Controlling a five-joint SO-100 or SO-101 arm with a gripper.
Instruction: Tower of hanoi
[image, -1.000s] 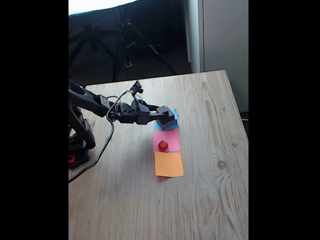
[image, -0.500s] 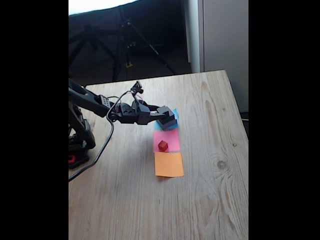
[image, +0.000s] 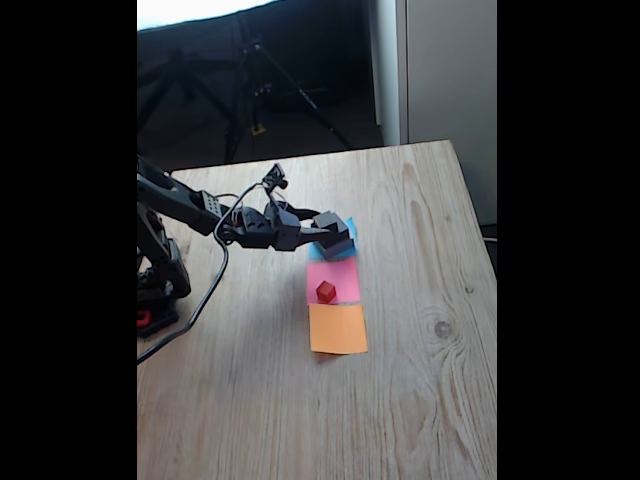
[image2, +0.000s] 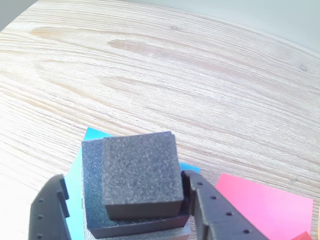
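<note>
In the wrist view the end effector (image2: 127, 212) straddles the stack on the blue paper square (image2: 90, 137), fingers apart either side of the medium black block (image2: 140, 172), not visibly clamped, the red cube (image: 326, 291) lying nearer on the pink square (image: 340, 275).

red cube (image: 326, 291), pink paper (image: 341, 276), orange paper (image: 338, 329)

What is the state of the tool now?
Tool: open, its fingers on either side of the stacked blocks, nothing held.
</note>
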